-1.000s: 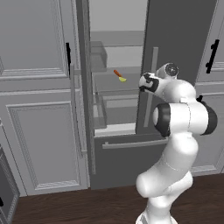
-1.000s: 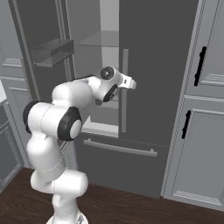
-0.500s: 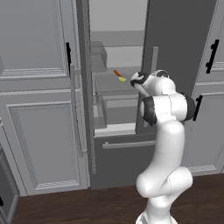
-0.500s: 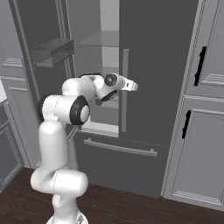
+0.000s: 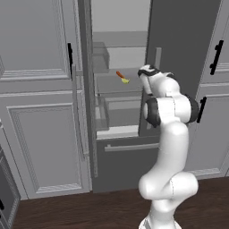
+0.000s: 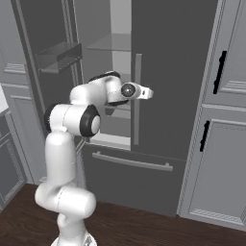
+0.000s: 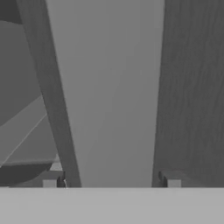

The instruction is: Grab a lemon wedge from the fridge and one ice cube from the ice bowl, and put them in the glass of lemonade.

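Yellow lemon wedge point(image 5: 126, 81) beside an orange-red stick point(image 5: 120, 74) on clear fridge point(image 5: 183, 49) shelf; jaws spread, empty.

The fridge point(image 5: 188, 53) was seen with its left door point(image 5: 85, 89) swung open and its right door shut. Pale shelves and door bins were exposed inside. On a clear shelf point(image 5: 116, 85) a tiny yellow lemon wedge point(image 5: 126, 81) was observed, touching a thin orange-red stick point(image 5: 120, 74) on its far left. The white arm point(image 5: 167, 147) was raised from the lower right, its hand at the right edge of the opening, just right of the wedge. Light grey cabinets point(image 5: 36, 112) with black handles were noted on both sides.
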Controlling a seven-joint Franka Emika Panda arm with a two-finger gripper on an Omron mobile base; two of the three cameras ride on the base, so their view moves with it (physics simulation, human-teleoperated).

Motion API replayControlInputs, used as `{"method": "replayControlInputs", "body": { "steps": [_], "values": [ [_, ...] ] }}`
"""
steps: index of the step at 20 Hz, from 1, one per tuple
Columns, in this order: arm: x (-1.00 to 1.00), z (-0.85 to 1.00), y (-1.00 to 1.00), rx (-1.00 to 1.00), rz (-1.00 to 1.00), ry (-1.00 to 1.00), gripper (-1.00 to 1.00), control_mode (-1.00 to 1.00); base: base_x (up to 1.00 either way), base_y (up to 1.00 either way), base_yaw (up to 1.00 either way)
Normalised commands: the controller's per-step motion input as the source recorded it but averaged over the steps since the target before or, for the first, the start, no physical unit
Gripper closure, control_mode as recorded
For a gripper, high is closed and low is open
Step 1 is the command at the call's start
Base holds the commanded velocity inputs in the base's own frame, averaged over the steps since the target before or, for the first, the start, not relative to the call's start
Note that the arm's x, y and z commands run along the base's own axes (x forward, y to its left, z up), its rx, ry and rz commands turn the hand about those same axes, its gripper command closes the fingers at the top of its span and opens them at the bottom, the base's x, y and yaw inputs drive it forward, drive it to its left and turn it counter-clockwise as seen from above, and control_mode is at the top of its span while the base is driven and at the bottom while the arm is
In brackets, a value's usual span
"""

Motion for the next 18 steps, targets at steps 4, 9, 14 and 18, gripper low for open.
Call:
{"method": "replayControlInputs", "body": {
  "steps": [4, 9, 14, 18],
  "values": [
    [0.02, 0.12, -0.03, 0.01, 0.04, 0.13, 1.0, -1.0, 0.0, 0.0, 0.0],
    [-0.73, 0.63, -0.16, 0.01, 0.01, 0.23, 1.0, -1.0, 0.0, 0.0, 0.0],
    [-0.9, 0.87, -0.38, 0.04, 0.0, 0.24, 1.0, -1.0, 0.0, 0.0, 0.0],
    [-0.96, 0.85, -0.56, 0.06, 0.04, 0.11, 1.0, -1.0, 0.0, 0.0, 0.0]
  ]
}}
